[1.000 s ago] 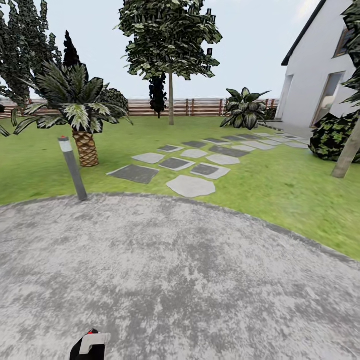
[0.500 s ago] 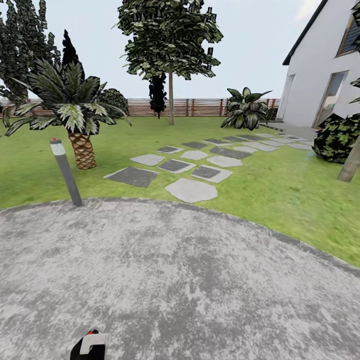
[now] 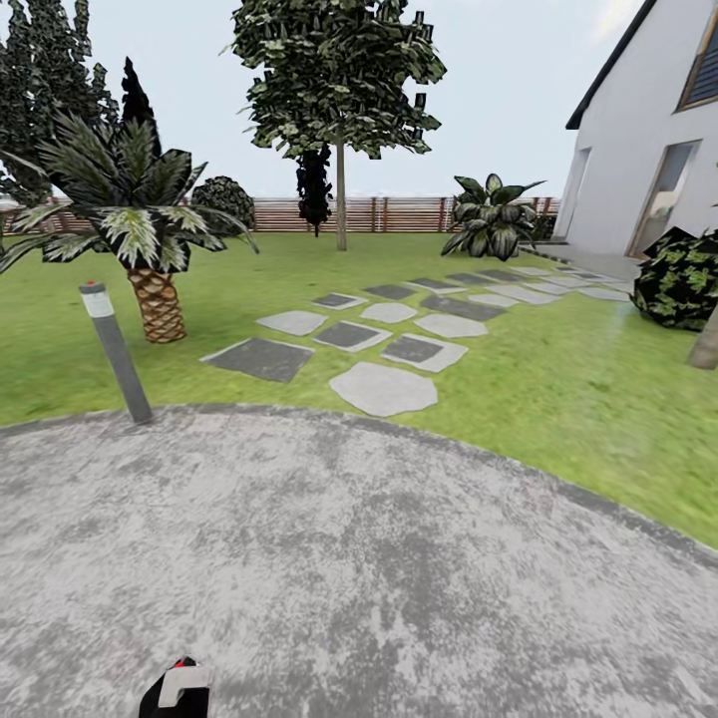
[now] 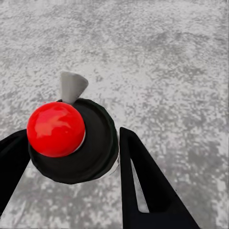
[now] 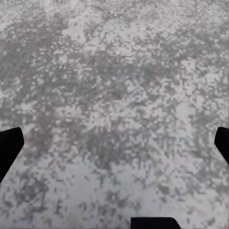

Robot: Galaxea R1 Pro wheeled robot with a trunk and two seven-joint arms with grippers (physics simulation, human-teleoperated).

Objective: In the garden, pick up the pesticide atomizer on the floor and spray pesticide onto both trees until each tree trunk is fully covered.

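left gripper (image 4: 67, 157): I have it clamped on pesticide atomizer (image 4: 71, 138)
right gripper (image 5: 114, 143): fingers apart, bare paving (image 5: 114, 86) below
paving edge: lawn (image 3: 558, 389) ahead

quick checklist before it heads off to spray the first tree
1. Atomizer held: ok. The pesticide atomizer sits between the left gripper fingers.
2. Nozzle aimed at a trunk: cannot tell.
3. Target in sight: ok. A tree trunk stands across the lawn by the fence.
4. Path: ok. Stepping stones lead that way; the bollard stands off to the left.
5. Right gripper free: ok, open over the paving.
6. Pesticide on the trunk: not ok, no specks visible.
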